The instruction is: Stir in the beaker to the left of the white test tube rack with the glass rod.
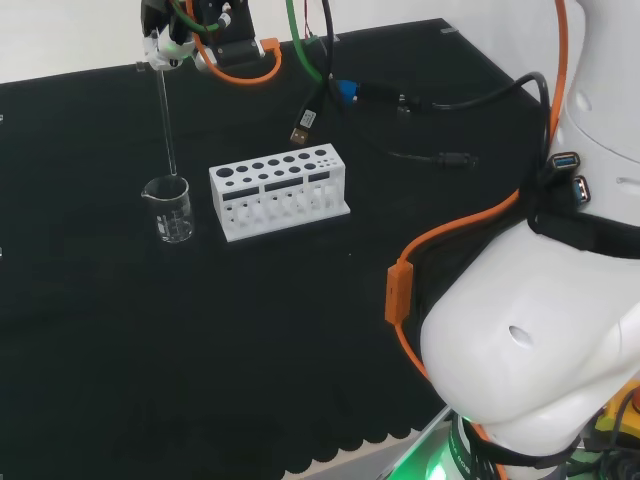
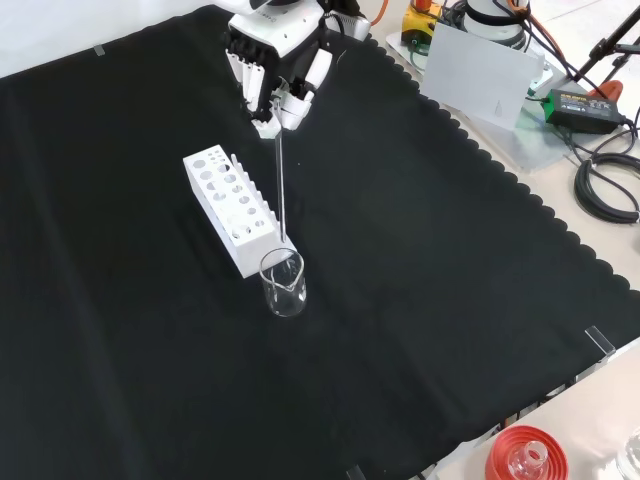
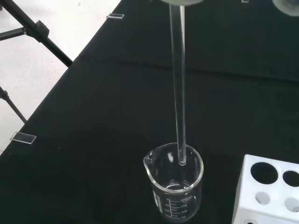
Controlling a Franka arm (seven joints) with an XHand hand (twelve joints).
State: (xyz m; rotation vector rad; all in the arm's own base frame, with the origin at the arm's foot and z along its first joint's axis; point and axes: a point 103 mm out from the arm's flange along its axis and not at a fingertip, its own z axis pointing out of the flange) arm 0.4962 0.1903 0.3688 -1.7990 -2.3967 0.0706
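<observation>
Black cloth covers the bench (image 1: 200, 350) from edge to edge, its scalloped hem showing along the right side in the front view, with cables and loose gear lying beyond it. Largest of the robot's parts is the white arm link (image 1: 540, 330) bulking at the right of the head view, an orange cable trailing along it. On the cloth stands the white test tube rack (image 1: 279, 190), its rows of round holes empty as far as can be seen. Above the rack's far end in the front view hangs the black and white hand (image 2: 275, 60), its fingers (image 2: 300, 95) curled down and pinching the top of the glass rod (image 2: 281, 185). That rod hangs nearly upright from the hand to the beaker (image 1: 168, 208), which stands just beside the rack's left end in the head view, and nearer the camera than the rack in the front view. From the wrist view the rod's lower tip is still just above the beaker's rim, over the opening. Whether the beaker holds any liquid is hard to tell; it looks empty or nearly so. By my judgement the rod is picked up and brought over the right vessel; what remains is lowering it in and circling it to stir.
</observation>
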